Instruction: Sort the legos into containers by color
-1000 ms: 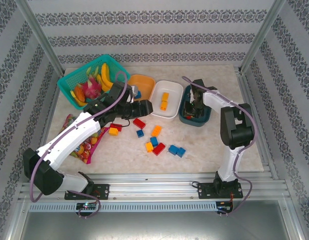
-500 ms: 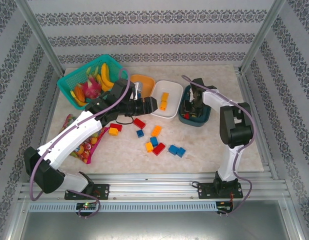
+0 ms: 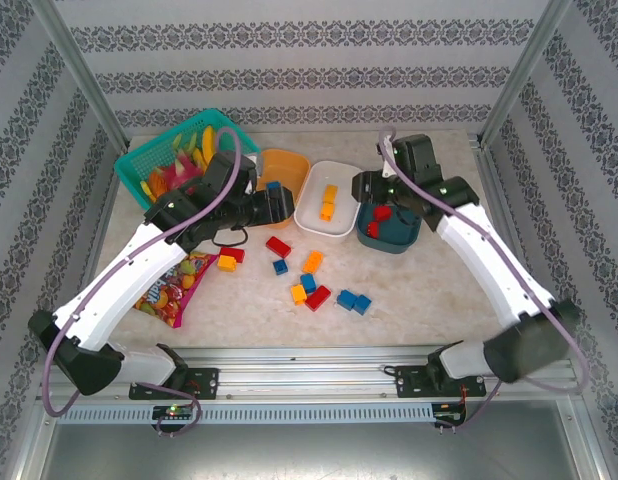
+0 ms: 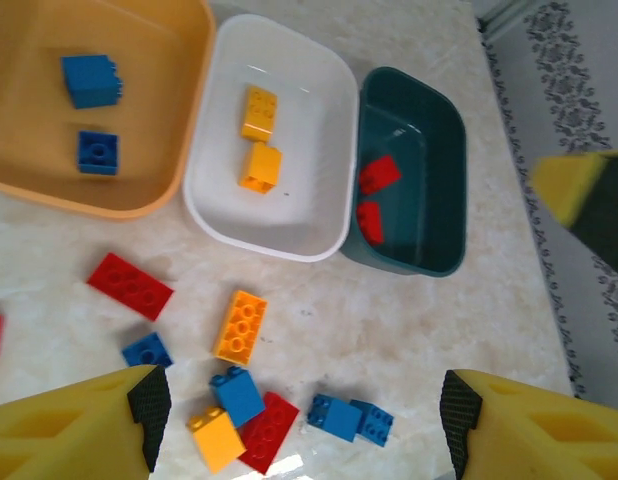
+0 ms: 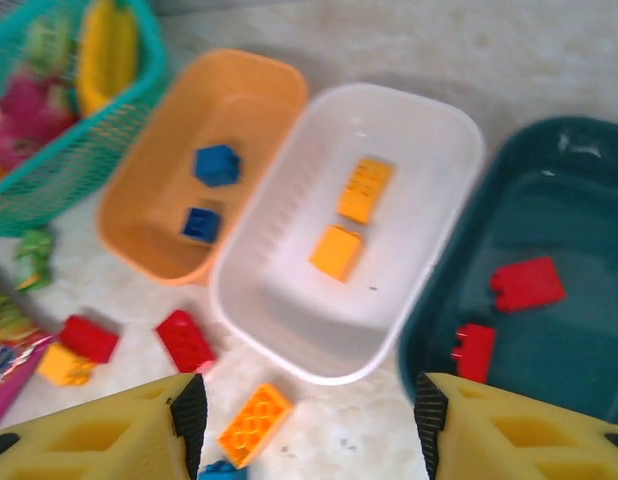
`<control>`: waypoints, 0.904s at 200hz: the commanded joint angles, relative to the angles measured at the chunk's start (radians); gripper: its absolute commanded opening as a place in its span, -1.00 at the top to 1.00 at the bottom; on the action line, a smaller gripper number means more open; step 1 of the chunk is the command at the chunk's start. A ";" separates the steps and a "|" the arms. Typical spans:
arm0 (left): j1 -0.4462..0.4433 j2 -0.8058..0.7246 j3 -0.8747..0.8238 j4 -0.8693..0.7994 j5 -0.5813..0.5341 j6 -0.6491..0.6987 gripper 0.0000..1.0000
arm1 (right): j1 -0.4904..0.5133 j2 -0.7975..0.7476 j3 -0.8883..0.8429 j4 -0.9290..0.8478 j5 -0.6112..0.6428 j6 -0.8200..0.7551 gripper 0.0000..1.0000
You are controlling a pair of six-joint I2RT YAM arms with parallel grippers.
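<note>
Three containers stand in a row: an orange bowl [image 4: 149, 90] with two blue legos [image 4: 89, 80], a white bowl [image 4: 309, 130] with two yellow ones [image 4: 260, 165], and a teal bowl [image 4: 429, 150] with two red ones [image 5: 526, 283]. Loose legos lie in front of them: a red one [image 3: 279, 246], an orange one [image 4: 240, 326], a mixed cluster [image 3: 307, 290] and a blue pair [image 4: 351, 418]. My left gripper [image 4: 299, 420] hovers open and empty above these. My right gripper [image 5: 304, 415] is open and empty, raised over the white and teal bowls.
A teal mesh basket [image 3: 139, 165] with toy fruit stands at the back left, next to the orange bowl. A colourful snack bag [image 3: 169, 285] lies under my left arm. A yellow and a red brick [image 3: 229, 260] rest beside the bag.
My right gripper opened inside the teal bowl, left a red brick there and rose up and back. My left gripper shifted slightly left toward the orange bowl.
</note>
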 commanded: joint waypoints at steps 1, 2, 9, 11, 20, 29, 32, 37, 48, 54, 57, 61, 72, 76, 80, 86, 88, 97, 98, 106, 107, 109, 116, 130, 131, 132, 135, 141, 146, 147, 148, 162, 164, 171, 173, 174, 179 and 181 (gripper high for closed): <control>0.023 -0.043 0.021 -0.126 -0.095 0.001 -0.48 | 0.075 -0.093 -0.069 0.049 0.053 0.006 -0.19; 0.024 -0.045 0.019 -0.127 -0.096 -0.001 -0.48 | 0.079 -0.096 -0.070 0.049 0.053 0.006 -0.19; 0.028 -0.058 0.011 -0.144 -0.111 -0.014 -0.48 | 0.104 -0.124 -0.086 0.053 0.061 0.010 -0.19; 0.029 -0.061 0.008 -0.149 -0.116 -0.018 -0.48 | 0.112 -0.131 -0.091 0.054 0.062 0.012 -0.20; 0.037 -0.080 -0.010 -0.165 -0.131 -0.034 -0.49 | 0.147 -0.162 -0.115 0.063 0.066 0.015 -0.20; 0.043 -0.099 -0.036 -0.173 -0.135 -0.050 -0.50 | 0.183 -0.192 -0.146 0.078 0.063 0.017 -0.21; 0.047 -0.103 -0.044 -0.176 -0.137 -0.056 -0.50 | 0.193 -0.202 -0.157 0.084 0.060 0.018 -0.22; 0.052 -0.112 -0.059 -0.182 -0.137 -0.067 -0.50 | 0.211 -0.218 -0.179 0.096 0.050 0.020 -0.23; 0.061 -0.125 -0.097 -0.194 -0.134 -0.079 -0.50 | 0.250 -0.249 -0.226 0.123 0.026 0.031 -0.24; 0.068 -0.130 -0.116 -0.199 -0.129 -0.080 -0.50 | 0.271 -0.261 -0.252 0.137 0.023 0.040 -0.24; 0.072 -0.129 -0.126 -0.203 -0.128 -0.081 -0.50 | 0.283 -0.268 -0.264 0.141 0.022 0.045 -0.25; 0.080 -0.130 -0.140 -0.210 -0.126 -0.083 -0.51 | 0.297 -0.276 -0.279 0.150 0.019 0.051 -0.26; 0.117 -0.124 -0.180 -0.223 -0.094 -0.076 -0.51 | 0.330 -0.289 -0.317 0.162 0.017 0.077 -0.32; 0.134 -0.121 -0.196 -0.225 -0.078 -0.074 -0.51 | 0.340 -0.291 -0.328 0.162 0.017 0.089 -0.34; 0.149 -0.118 -0.213 -0.223 -0.059 -0.068 -0.51 | 0.347 -0.295 -0.339 0.163 0.014 0.099 -0.37; 0.177 -0.115 -0.240 -0.215 -0.032 -0.056 -0.51 | 0.360 -0.297 -0.356 0.168 0.013 0.116 -0.41; 0.184 -0.113 -0.247 -0.211 -0.023 -0.053 -0.51 | 0.363 -0.299 -0.361 0.170 0.012 0.121 -0.43; 0.215 -0.107 -0.288 -0.193 0.001 -0.036 -0.51 | 0.376 -0.302 -0.386 0.179 0.000 0.139 -0.47; 0.219 -0.107 -0.292 -0.192 0.004 -0.032 -0.51 | 0.376 -0.303 -0.388 0.181 -0.002 0.142 -0.48; 0.247 -0.097 -0.323 -0.177 0.028 -0.019 -0.51 | 0.386 -0.307 -0.407 0.188 -0.012 0.154 -0.51; 0.249 -0.096 -0.324 -0.175 0.032 -0.016 -0.51 | 0.387 -0.308 -0.409 0.189 -0.013 0.155 -0.52; 0.254 -0.092 -0.332 -0.172 0.037 -0.013 -0.51 | 0.389 -0.309 -0.413 0.190 -0.016 0.157 -0.52; 0.270 -0.082 -0.352 -0.157 0.048 -0.001 -0.51 | 0.397 -0.312 -0.426 0.195 -0.020 0.161 -0.55; 0.287 -0.055 -0.379 -0.125 0.057 0.035 -0.52 | 0.407 -0.318 -0.448 0.203 -0.027 0.164 -0.57; 0.288 -0.051 -0.380 -0.122 0.057 0.037 -0.52 | 0.407 -0.319 -0.449 0.202 -0.027 0.164 -0.57; 0.288 -0.047 -0.381 -0.121 0.057 0.041 -0.52 | 0.408 -0.320 -0.451 0.202 -0.028 0.164 -0.57; 0.289 -0.037 -0.384 -0.116 0.057 0.050 -0.53 | 0.408 -0.321 -0.453 0.201 -0.029 0.165 -0.57; 0.292 -0.015 -0.384 -0.110 0.055 0.070 -0.53 | 0.410 -0.323 -0.459 0.200 -0.030 0.164 -0.57; 0.294 0.002 -0.381 -0.110 0.051 0.086 -0.54 | 0.410 -0.325 -0.463 0.198 -0.028 0.163 -0.58; 0.295 0.006 -0.379 -0.109 0.049 0.090 -0.54 | 0.410 -0.326 -0.463 0.197 -0.028 0.163 -0.58; 0.294 0.011 -0.379 -0.110 0.047 0.093 -0.55 | 0.410 -0.326 -0.464 0.196 -0.028 0.164 -0.58; 0.296 0.061 -0.368 -0.105 0.035 0.138 -0.56 | 0.410 -0.327 -0.466 0.187 -0.026 0.161 -0.58; 0.297 0.066 -0.367 -0.104 0.034 0.143 -0.56 | 0.410 -0.327 -0.466 0.186 -0.025 0.161 -0.58; 0.298 0.086 -0.363 -0.102 0.028 0.162 -0.56 | 0.410 -0.329 -0.465 0.185 -0.022 0.161 -0.58; 0.298 0.090 -0.361 -0.102 0.026 0.167 -0.56 | 0.410 -0.329 -0.465 0.185 -0.021 0.161 -0.58; 0.299 0.093 -0.361 -0.101 0.025 0.170 -0.56 | 0.410 -0.330 -0.466 0.185 -0.020 0.161 -0.58; 0.300 0.105 -0.360 -0.097 0.019 0.183 -0.56 | 0.410 -0.330 -0.467 0.186 -0.020 0.162 -0.58; 0.300 0.111 -0.360 -0.097 0.017 0.187 -0.56 | 0.410 -0.330 -0.468 0.188 -0.018 0.163 -0.58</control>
